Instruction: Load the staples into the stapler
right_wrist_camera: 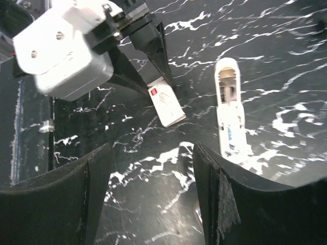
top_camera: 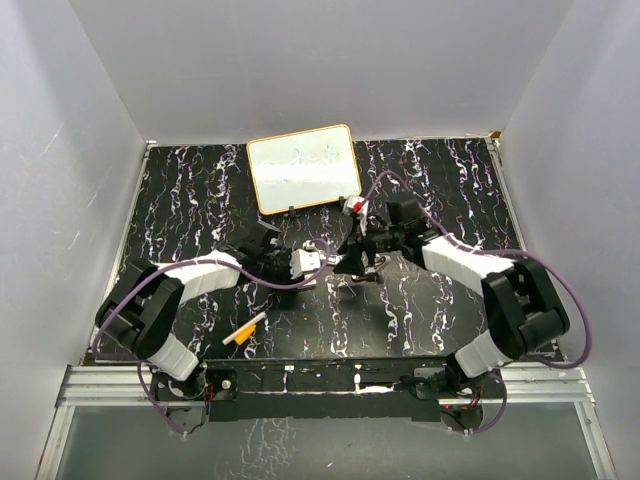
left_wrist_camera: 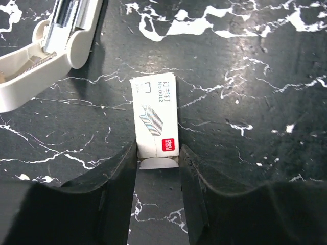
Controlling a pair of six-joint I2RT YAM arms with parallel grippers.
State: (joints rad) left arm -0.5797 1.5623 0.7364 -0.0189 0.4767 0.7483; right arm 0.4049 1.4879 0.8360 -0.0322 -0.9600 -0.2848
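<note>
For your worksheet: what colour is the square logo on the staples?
Red logo on the staples; best in left wrist view.

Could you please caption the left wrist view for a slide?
Left gripper straddling the near end of the staples pack on the marbled table, open stapler lying beyond.

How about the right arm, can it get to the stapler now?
Probably yes. The right gripper hangs open near the stapler, bare table between them. The left gripper grips the staples off to one side, not blocking.
</note>
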